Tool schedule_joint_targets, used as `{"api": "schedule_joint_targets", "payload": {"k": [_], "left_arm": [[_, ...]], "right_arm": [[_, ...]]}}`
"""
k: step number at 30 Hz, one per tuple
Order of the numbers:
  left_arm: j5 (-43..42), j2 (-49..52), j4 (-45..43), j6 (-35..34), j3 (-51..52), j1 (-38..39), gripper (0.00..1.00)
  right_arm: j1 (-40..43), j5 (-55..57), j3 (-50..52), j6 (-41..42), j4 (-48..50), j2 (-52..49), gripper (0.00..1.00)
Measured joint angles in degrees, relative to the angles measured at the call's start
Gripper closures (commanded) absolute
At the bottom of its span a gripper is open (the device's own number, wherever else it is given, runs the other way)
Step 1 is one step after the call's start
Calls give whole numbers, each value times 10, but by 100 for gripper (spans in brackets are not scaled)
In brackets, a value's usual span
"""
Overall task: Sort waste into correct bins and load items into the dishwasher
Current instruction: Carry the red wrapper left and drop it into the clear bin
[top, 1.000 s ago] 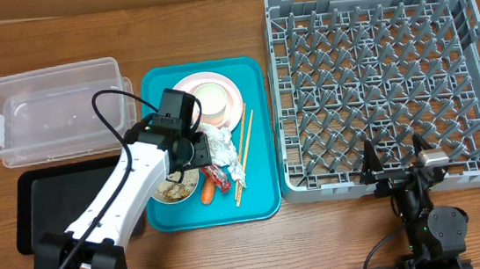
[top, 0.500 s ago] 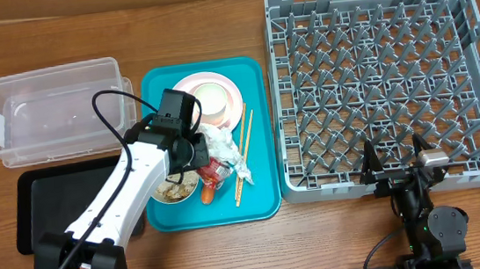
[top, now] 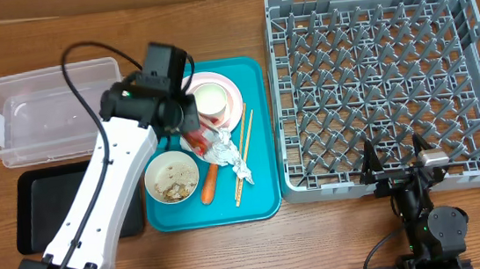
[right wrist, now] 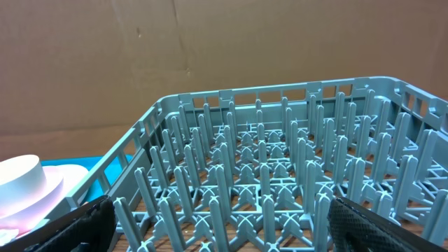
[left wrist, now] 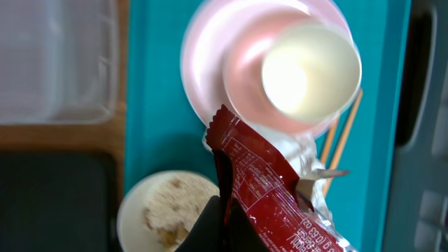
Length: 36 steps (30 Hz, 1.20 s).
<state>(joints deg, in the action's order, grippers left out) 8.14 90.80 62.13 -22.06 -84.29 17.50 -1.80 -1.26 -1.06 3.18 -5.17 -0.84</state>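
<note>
**Left gripper** [left wrist: 225, 213]: closed on the lower end of the wrapper [left wrist: 269, 192], pinching it at one edge so that the rest stands free above the teal tray [top: 252, 71]. The hold suits a carry to a bin. The tub [top: 52, 113] lies at nine o'clock of the gripper and the black tray [top: 39, 202] at seven.

**Surroundings:** The foil [top: 226, 150] sits at four o'clock, against the wrapper. The carrot [top: 209, 183] and the bowl [top: 172, 176] of crumbs lie at six, and the cup [top: 211, 97] on its plate at two.

**Right gripper** [top: 394, 157]: jaws wide and empty, parked at the near edge of the rack [top: 376, 77], clear of the work.

**Not established:**
- Whether the foil clings to the wrapper or merely touches it.
- The left fingertips show only at the wrist view's lower edge.
- The arm covers part of the black tray.
</note>
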Motion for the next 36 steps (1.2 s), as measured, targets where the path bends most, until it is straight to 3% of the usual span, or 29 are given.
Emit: {"api": "schedule_joint_targets", "payload": {"k": [6, 14, 23, 28, 36], "left_arm": [[55, 0, -20, 1, -37, -40, 96], [74, 0, -47, -10, -38, -181, 96], [66, 0, -78, -105, -37, -345, 96], [61, 0, -123, -156, -7, -379, 96], [58, 0, -251, -182, 83, -389, 96]], "right_arm": [[0, 0, 0, 0, 0, 0, 0], [0, 0, 0, 0, 0, 0, 0], [0, 0, 0, 0, 0, 0, 0], [0, 0, 0, 0, 0, 0, 0], [0, 0, 0, 0, 0, 0, 0]]}}
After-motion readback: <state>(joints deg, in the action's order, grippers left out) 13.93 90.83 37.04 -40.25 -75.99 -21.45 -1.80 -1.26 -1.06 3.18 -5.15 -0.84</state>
